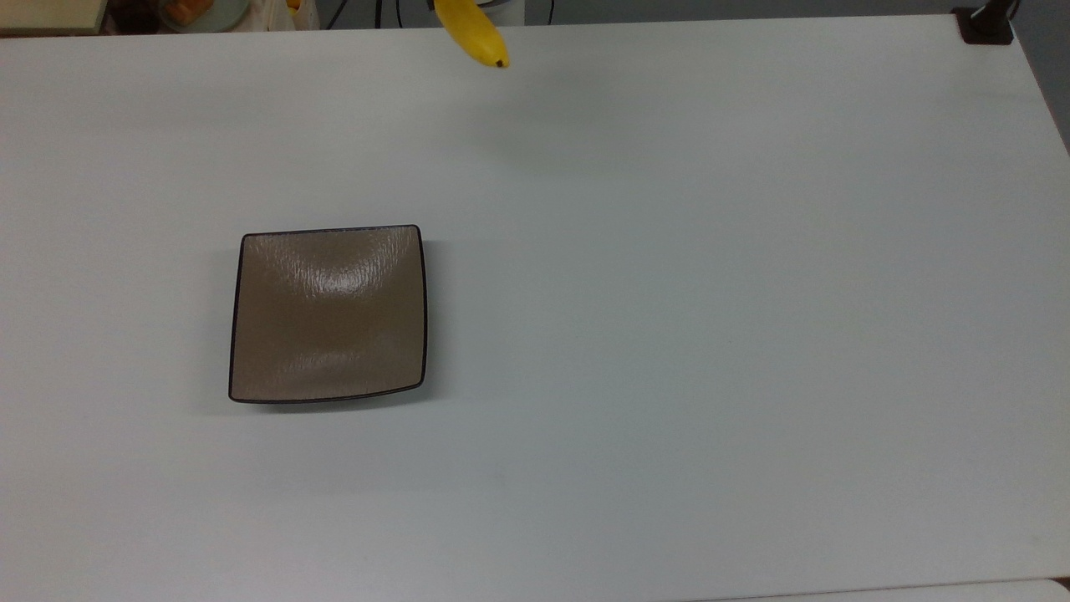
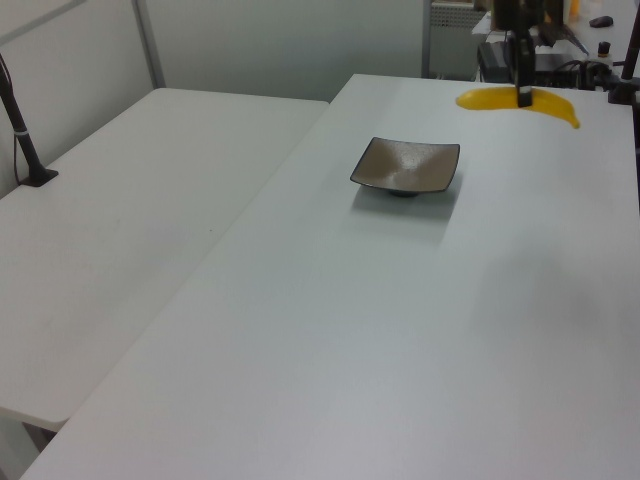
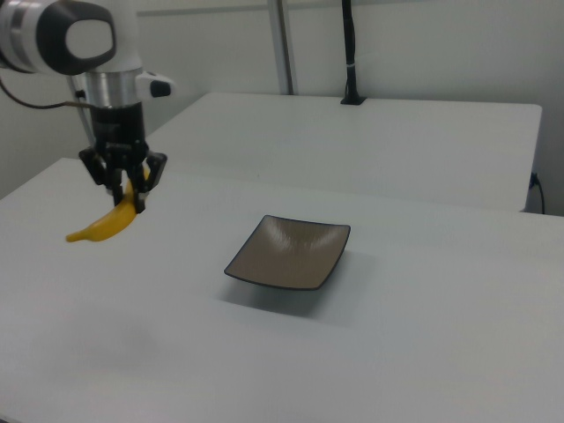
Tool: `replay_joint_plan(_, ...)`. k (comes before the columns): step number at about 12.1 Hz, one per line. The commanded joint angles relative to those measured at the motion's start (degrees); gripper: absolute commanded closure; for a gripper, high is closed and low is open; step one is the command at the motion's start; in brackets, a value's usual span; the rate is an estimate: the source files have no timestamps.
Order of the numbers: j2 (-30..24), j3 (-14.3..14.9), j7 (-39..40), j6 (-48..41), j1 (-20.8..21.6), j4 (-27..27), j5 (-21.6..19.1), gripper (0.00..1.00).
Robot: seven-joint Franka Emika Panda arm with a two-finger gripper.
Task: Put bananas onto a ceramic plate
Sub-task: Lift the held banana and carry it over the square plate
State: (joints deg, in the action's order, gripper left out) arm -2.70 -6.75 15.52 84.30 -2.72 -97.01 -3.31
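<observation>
Carry step: tool (image 3: 123, 198) clamped on banana (image 3: 107, 225), raised above worktop (image 1: 669, 334). Next: travel over ceramic plate (image 3: 291, 253), lower, release.

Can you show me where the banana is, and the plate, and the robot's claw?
banana (image 3: 104, 226), right view, middle of its yellow body.
plate (image 3: 291, 252), right view, bare brown middle.
gripper (image 3: 124, 196), right view, between the fingertips clamped on the banana.
</observation>
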Motion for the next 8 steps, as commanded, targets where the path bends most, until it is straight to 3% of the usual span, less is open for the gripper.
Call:
replay_joint_plan(1,10.1,0.4,1.4,-1.7,-1.8,12.0,-0.3,1.00)
replay_joint_plan(3,15.0,0.6,1.4,3.5,-3.9,16.0,-0.5,1.00)
replay_joint_plan(8,20.7,0.6,5.9,18.7,-6.4,16.0,-0.6,1.00)
